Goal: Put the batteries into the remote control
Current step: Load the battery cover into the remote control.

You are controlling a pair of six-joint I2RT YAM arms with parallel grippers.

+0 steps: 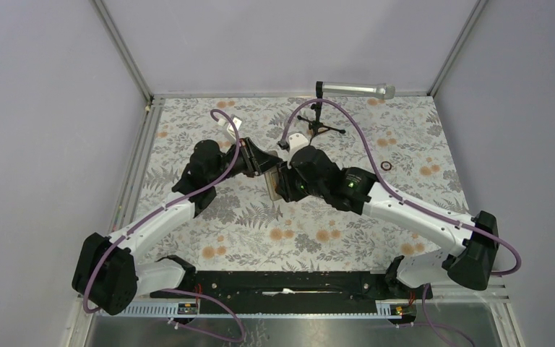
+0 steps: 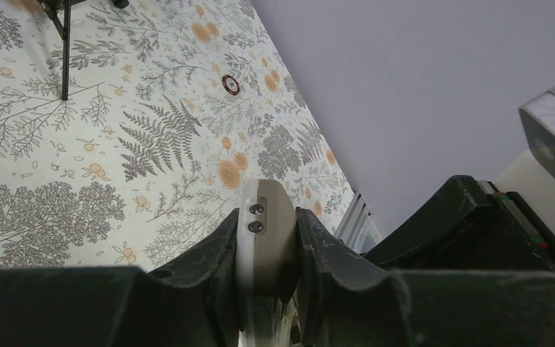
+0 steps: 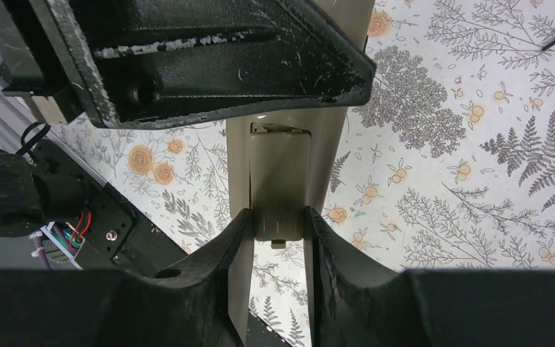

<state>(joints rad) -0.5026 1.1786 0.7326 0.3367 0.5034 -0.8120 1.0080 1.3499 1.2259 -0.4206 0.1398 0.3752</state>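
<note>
The tablecloth (image 1: pixel 260 235) is white, printed with grey ferns and orange blossoms. At frame centre, the remote control (image 3: pixel 280 173) shows tan. Purple cables (image 1: pixel 365 137) loop above it. At upper right is a silver microphone (image 1: pixel 354 90) on a black stand (image 1: pixel 320 119).

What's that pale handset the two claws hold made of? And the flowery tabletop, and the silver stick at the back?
The pale oblong remote control looks like matte cream moulded plastic: smooth, with a seamed clip-in panel. The flowery table covering seems printed cloth or vinyl with a dull surface; I cannot tell which. The silver microphone looks like brushed metal by its sheen, or painted plastic.
</note>
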